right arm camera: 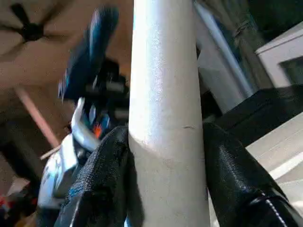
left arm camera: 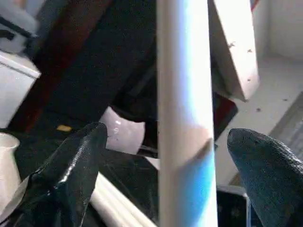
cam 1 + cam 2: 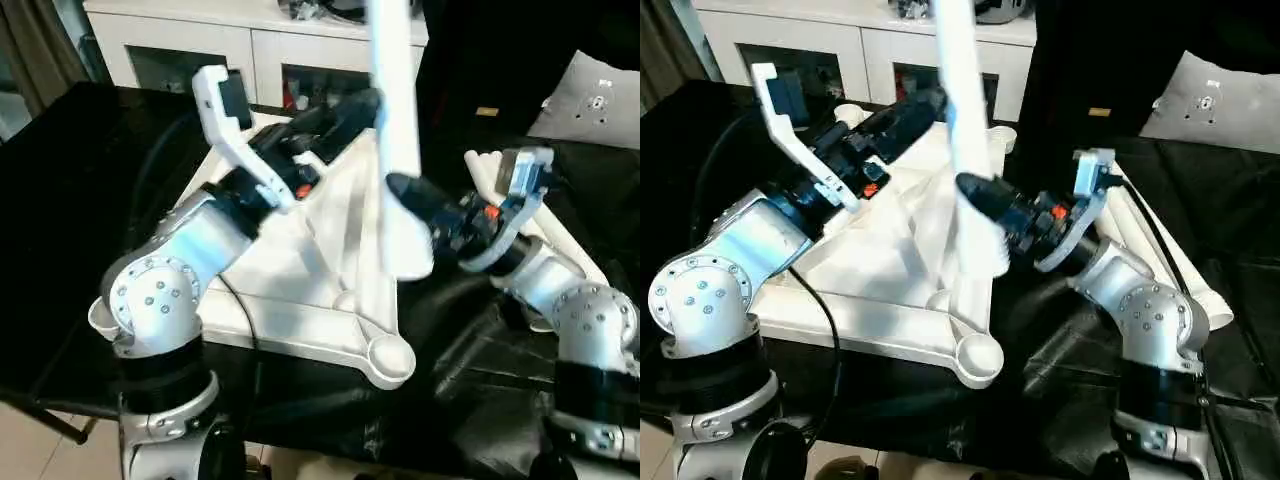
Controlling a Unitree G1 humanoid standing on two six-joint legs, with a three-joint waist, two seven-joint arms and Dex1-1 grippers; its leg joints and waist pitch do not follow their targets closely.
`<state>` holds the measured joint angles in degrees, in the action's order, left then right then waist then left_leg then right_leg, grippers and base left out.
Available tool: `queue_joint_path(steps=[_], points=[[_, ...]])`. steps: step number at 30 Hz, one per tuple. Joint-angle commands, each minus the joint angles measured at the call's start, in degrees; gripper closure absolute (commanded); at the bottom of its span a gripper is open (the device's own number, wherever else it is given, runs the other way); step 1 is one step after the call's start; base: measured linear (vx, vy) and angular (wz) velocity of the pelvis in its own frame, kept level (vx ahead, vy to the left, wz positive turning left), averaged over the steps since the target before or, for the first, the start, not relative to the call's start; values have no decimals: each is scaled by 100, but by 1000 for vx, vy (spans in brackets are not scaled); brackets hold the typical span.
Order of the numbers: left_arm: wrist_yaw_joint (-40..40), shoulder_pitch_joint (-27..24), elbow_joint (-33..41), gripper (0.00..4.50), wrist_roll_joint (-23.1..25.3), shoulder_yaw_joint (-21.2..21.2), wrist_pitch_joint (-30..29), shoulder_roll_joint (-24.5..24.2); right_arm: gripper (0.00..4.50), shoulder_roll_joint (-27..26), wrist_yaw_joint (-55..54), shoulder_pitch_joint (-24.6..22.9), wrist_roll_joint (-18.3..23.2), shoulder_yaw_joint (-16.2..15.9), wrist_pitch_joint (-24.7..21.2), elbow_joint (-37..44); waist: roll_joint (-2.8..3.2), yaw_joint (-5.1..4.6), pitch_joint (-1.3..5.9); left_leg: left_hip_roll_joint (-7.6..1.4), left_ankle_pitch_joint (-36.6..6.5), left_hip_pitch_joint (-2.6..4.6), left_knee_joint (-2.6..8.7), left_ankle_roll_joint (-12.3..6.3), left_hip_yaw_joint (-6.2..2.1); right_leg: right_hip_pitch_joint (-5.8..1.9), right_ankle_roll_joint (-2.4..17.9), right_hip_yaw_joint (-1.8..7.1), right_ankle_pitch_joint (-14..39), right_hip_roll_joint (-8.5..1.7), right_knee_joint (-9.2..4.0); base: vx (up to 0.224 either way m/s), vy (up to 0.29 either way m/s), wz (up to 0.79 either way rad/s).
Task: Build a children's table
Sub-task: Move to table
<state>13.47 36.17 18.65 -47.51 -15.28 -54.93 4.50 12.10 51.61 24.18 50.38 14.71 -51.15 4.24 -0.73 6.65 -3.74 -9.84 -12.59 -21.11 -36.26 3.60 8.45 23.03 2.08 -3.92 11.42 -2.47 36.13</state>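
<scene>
Black workbench [image 3: 60, 180]: one tabletop [image 3: 320, 260], four legs [image 3: 965, 150]

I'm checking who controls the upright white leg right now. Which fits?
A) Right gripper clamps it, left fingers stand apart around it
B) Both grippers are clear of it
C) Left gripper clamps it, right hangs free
A: the right gripper presses both fingers against the leg, while the left gripper shows gaps either side.

— What do the arms look like?
— Silver, rounded shells with black bands at the joints. The left elbow [image 3: 152, 300] has a ring of small screws; so does the right elbow [image 3: 1152, 318].
— Cables?
— A thin black cable [image 3: 825, 310] loops under the left arm.
— And the wrists?
— White brackets, orange spots, then black fingers [image 2: 71, 170] on each tool.
</scene>
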Motion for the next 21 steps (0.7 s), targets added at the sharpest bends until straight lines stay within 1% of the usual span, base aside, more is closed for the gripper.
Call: queue_joint_path(steps=[1, 2, 3, 4, 5, 6, 8, 9, 10, 11, 12, 13, 14, 15, 16, 17, 18, 19, 20, 21], points=[[18, 70, -127, 36, 45, 177, -15, -56, 262, 125, -15, -49, -136, -249, 149, 239, 13, 35, 398, -285, -179, -17, 445, -209, -81, -379, 813, 323, 1118, -565, -513, 0, 0, 0], [9, 65, -136, 36, 55, 220, -4, -90, 262, 140, -35, -66, -202, -318, 194, 266, 22, 34, 395, -285, -180, -12, 448, -177, -87, -365, 747, 315, 1182, -552, -519, 0, 0, 0], [-6, 31, -136, 41, 254, 399, 51, -210, 262, 182, -70, -100, -453, -528, 352, 361, 17, 40, 399, -285, -189, -5, 449, -164, -86, -360, 672, 322, 1225, -556, -526, 0, 0, 0], [-12, 19, -134, 41, 313, 453, 71, -246, 262, 197, -76, -110, -522, -588, 391, 391, 30, 41, 399, -286, -190, -8, 451, -153, -90, -354, 634, 322, 1237, -552, -524, 0, 0, 0], [-55, -10, -131, 72, 367, 500, 98, -255, 262, 220, -104, -133, -695, -720, 498, 453, 32, 31, 401, -286, -195, -4, 454, -145, -88, -356, 621, 325, 1228, -556, -522, 0, 0, 0], [-140, -40, -119, 72, 353, 491, 80, -228, 262, 222, -181, -153, -884, -842, 617, 508, 44, 27, 402, -293, -188, -10, 451, -108, -92, -357, 637, 321, 1193, -558, -518, 0, 0, 0], [-289, -112, -65, 82, 447, 503, 115, -202, 262, 179, -414, -173, -1315, -1072, 944, 552, 45, 16, 403, -293, -162, -19, 450, -58, -95, -364, 690, 321, 1059, -558, -502, 0, 0, 0], [-384, -171, -6, 89, 667, 614, 183, -264, 262, 112, -602, -170, -1588, -1189, 1182, 540, 41, 5, 401, -296, -184, -17, 453, -56, -93, -363, 697, 322, 1025, -560, -506, 0, 0, 0], [-474, -227, 46, 103, 891, 738, 272, -327, 262, 63, -753, -172, -1764, -1293, 1351, 542, 42, 9, 404, -316, -184, -12, 462, -40, -106, -357, 696, 322, 1004, -568, -494, 0, 0, 0], [-489, -235, 54, 118, 925, 758, 286, -337, 262, 56, -776, -173, -1786, -1308, 1374, 544, 42, -14, 398, -307, -205, -12, 463, -46, -96, -347, 678, 327, 1005, -555, -495, 0, 0, 0], [-626, -299, 107, 125, 1073, 842, 355, -346, 262, 3, -980, -185, -2039, -1458, 1631, 561, 50, 0, 410, -307, -190, -3, 458, -49, -97, -354, 689, 331, 956, -565, -485, 0, 0, 0], [-653, -318, 119, 125, 1134, 875, 407, -350, 262, 2, -1010, -189, -2130, -1522, 1717, 568, 52, -9, 405, -312, -195, -4, 460, -48, -96, -346, 710, 333, 920, -557, -481, 0, 0, 0], [-779, -405, 177, 137, 1422, 1032, 655, -370, 262, 3, -1148, -210, -2566, -1823, 2121, 607, 52, 1, 403, -325, -211, -14, 470, -37, -110, -351, 700, 326, 919, -570, -491, 0, 0, 0], [-826, -460, 212, 137, 1571, 1129, 764, -388, 262, -28, -1264, -218, -2790, -1940, 2335, 611, 39, -13, 401, -315, -220, -18, 469, -26, -98, -360, 689, 332, 880, -567, -488, 0, 0, 0], [-874, -546, 252, 149, 1789, 1293, 903, -435, 262, -43, -1362, -215, -3085, -2109, 2641, 586, 31, -18, 397, -318, -228, -18, 475, -27, -99, -360, 682, 337, 873, -566, -485, 0, 0, 0], [-910, -595, 278, 159, 1897, 1386, 967, -459, 262, -57, -1425, -217, -3261, -2202, 2828, 568, 45, -29, 401, -318, -215, -14, 469, -21, -96, -355, 669, 339, 815, -558, -472, 0, 0, 0], [-1084, -705, 312, 165, 2140, 1501, 1160, -427, 262, -157, -1616, -218, -3604, -2335, 3288, 486, 59, -26, 403, -327, -217, -11, 473, -13, -103, -346, 678, 341, 750, -567, -463, 0, 0, 0], [-1084, -705, 312, 165, 2140, 1501, 1160, -427, 262, -157, -1616, -218, -3604, -2335, 3288, 486, 54, -38, 399, -320, -257, -9, 474, 1, -94, -353, 706, 345, 712, -563, -464, 0, 0, 0], [-1241, -740, 308, 176, 2277, 1523, 1234, -386, 262, -170, -1688, -241, -3783, -2431, 3506, 442, 61, -32, 406, -332, -274, -3, 475, 7, -97, -350, 741, 348, 672, -574, -455, 0, 0, 0], [-1472, -752, 281, 186, 2358, 1440, 1300, -244, 262, -198, -1811, -271, -3961, -2513, 3689, 387, 63, -40, 395, -329, -309, -4, 477, 9, -94, -351, 775, 350, 618, -559, -451, 0, 0, 0]])
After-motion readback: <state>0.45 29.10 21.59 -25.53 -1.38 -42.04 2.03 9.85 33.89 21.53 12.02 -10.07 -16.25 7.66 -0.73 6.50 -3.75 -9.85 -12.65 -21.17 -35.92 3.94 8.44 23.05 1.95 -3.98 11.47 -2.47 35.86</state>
